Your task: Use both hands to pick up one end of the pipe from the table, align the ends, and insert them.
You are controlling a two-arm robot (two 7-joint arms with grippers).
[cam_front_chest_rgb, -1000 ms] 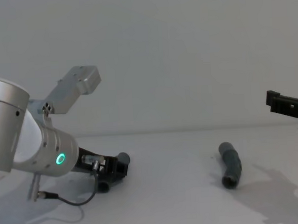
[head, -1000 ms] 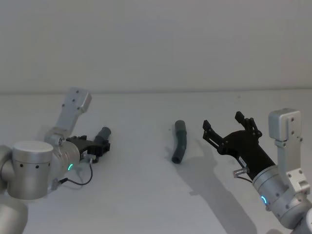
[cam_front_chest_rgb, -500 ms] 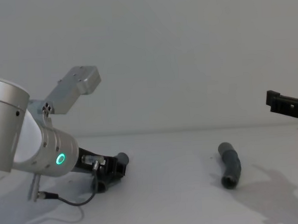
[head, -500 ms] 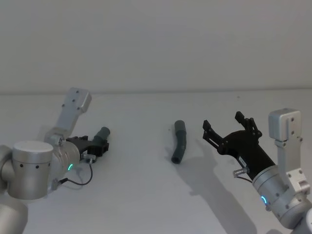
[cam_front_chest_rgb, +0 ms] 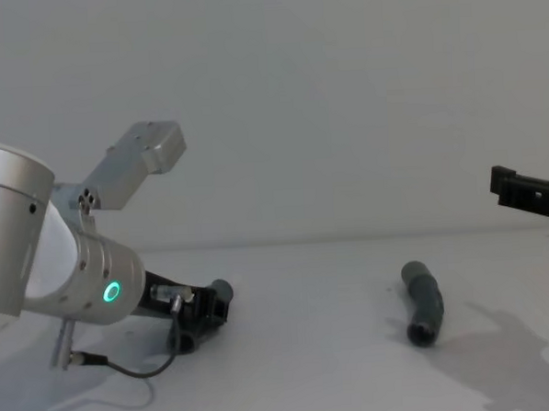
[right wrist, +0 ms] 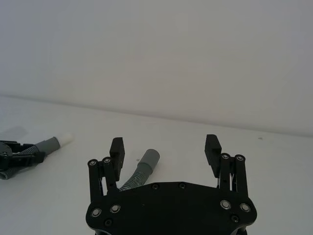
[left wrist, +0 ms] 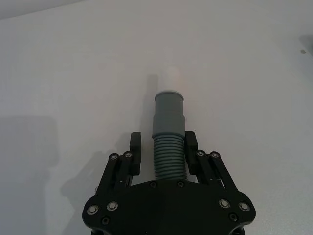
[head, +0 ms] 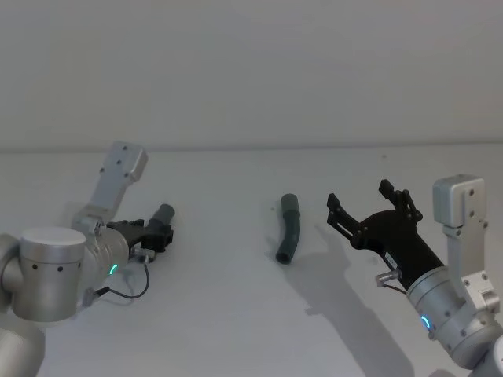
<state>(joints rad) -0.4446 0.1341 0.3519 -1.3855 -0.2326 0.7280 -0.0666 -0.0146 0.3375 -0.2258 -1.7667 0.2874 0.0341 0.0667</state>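
In the head view the left gripper sits at the left of the frame, low over the white table, still closing around the white-tipped pipe piece. The socket pipe piece lies loose on the table just right of centre. The right gripper hangs beside it on the right, fingers spread wide and holding nothing. The left wrist view shows only the right pad at the ribbed section of the piece and a gap at the left pad, with the smooth grey collar and the white tip pointing away past them. Whether the piece is clear of the table I cannot tell. In the right wrist view the open fingers frame the socket end of the loose piece, which lies apart from both pads. Farther off, the other piece points its white tip this way. In the chest view the white-tipped piece is at lower left, the loose one at lower right flat on the table, and one black finger of the right gripper enters at the right edge above it. Both pieces look light. The ribbed middles probably flex, so the loose piece is best gripped close behind its stiff socket collar, square on, since smooth plastic may twist between the pads.
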